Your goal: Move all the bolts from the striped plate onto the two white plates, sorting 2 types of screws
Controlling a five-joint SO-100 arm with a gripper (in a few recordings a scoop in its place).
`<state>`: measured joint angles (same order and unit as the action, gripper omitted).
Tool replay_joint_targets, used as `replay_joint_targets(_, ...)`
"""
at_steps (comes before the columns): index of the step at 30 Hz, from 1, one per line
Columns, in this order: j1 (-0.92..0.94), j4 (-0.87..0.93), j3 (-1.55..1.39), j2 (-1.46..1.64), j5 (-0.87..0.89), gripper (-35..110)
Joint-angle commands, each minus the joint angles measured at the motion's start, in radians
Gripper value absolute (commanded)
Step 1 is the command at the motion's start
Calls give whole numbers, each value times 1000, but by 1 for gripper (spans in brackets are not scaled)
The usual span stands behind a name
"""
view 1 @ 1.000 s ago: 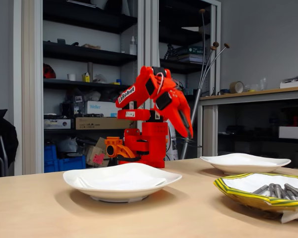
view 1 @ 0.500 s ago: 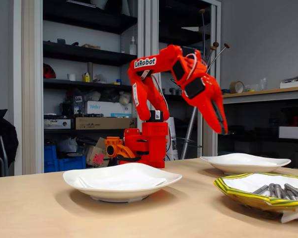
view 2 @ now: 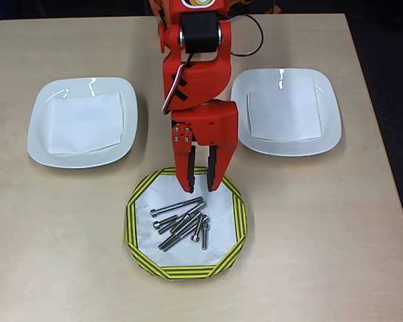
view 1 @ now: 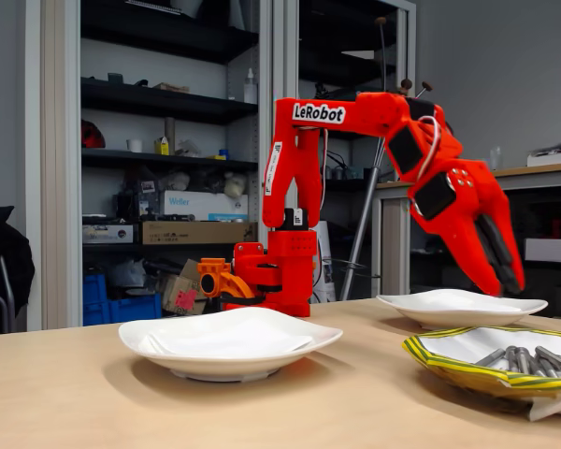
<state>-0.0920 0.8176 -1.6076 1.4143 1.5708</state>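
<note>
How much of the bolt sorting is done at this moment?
Nothing is sorted yet. Both white plates hold only a sheet of paper. All bolts lie on the striped plate. The gripper hangs over that plate's far edge, slightly open and empty. Every bolt remains to be moved.

This looks like a robotics lab or workshop storeroom rather than a home. In the fixed view, tall dark shelving (view 1: 168, 103) behind the light wooden tabletop (view 1: 93, 393) is crowded with cardboard boxes (view 1: 192, 232), a box marked Weller (view 1: 189, 203), small bottles and loose equipment, with blue plastic crates (view 1: 122, 299) on the floor below. To the right a dark cabinet with a wooden counter (view 1: 486, 175) carries a roll of tape (view 1: 445, 165) and more gear, against a plain grey wall. A red arm labelled LeRobot (view 1: 320, 113) is mounted at the tabletop's far edge.
</note>
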Motion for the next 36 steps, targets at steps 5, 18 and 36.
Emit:
replay_joint_targets(5,41,-21,143,-133,87,13)
replay_joint_targets(18,78,-44,287,-288,133,18)
replay_joint_targets(36,5,-110,270,-344,161,15)
